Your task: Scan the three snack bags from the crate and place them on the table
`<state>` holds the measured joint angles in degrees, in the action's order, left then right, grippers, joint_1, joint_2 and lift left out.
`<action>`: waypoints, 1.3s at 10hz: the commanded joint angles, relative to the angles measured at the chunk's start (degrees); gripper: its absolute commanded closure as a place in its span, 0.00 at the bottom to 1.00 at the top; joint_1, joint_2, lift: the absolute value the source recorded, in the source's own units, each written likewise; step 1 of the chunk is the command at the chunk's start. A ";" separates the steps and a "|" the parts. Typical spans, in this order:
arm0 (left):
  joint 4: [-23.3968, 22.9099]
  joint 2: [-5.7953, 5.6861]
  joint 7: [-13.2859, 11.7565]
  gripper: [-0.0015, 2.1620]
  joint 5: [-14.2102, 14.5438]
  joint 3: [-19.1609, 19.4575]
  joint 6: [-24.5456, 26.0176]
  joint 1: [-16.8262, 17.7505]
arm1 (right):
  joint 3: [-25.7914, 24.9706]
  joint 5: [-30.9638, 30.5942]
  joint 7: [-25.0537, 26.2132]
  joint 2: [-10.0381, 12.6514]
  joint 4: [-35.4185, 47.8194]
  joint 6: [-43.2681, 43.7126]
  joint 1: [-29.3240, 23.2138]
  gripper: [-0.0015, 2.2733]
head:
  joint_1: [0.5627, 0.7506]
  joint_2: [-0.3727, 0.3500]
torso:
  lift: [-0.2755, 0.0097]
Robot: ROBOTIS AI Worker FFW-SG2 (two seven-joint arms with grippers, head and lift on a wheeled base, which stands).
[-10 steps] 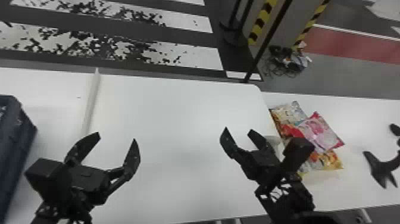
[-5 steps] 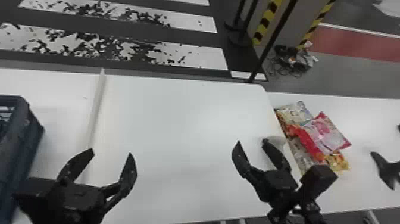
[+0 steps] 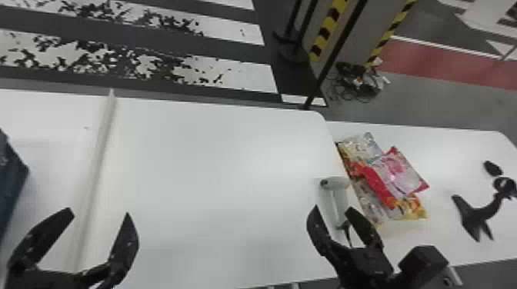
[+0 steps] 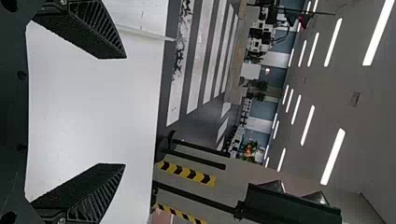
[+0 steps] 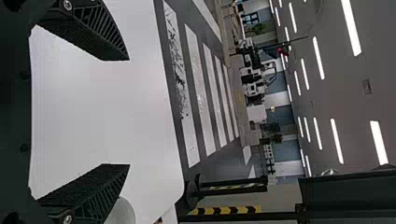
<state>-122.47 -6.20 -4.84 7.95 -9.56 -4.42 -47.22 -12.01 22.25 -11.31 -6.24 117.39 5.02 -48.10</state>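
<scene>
Snack bags (image 3: 402,173): we see crinkled, glossy film, overlapping, right of centre
Left gripper (image 3: 99,212): ribbed fingers spread, lower left
Right gripper (image 3: 333,208): tapered fingers parted, lower right

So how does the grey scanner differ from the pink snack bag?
The scanner is plain pale grey; the pink bag is brightly printed. The scanner has a bulky head and a handle, while the pink bag is flattish and four-cornered. Both are unheld.
</scene>
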 commanded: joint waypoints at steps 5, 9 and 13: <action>-1.54 -1.36 -0.08 0.02 1.46 1.21 -2.12 -4.37 | -0.29 2.10 -0.90 -0.09 1.44 5.74 -7.36 0.04 | 0.70 0.04 | 0.75; -1.90 -1.18 0.45 0.02 1.55 2.97 -5.64 -5.69 | -0.03 2.10 -1.08 -1.23 1.35 5.92 -7.10 0.04 | 0.70 0.06 | 0.75; -1.72 -0.66 0.62 0.02 1.55 3.67 -7.39 -5.95 | 0.33 2.80 -1.78 -1.58 0.65 14.00 -8.51 0.04 | 0.70 0.10 | 0.75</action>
<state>-124.04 -6.92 -4.22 9.49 -5.90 -11.48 -53.17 -11.74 24.85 -13.09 -7.83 118.01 18.11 -56.40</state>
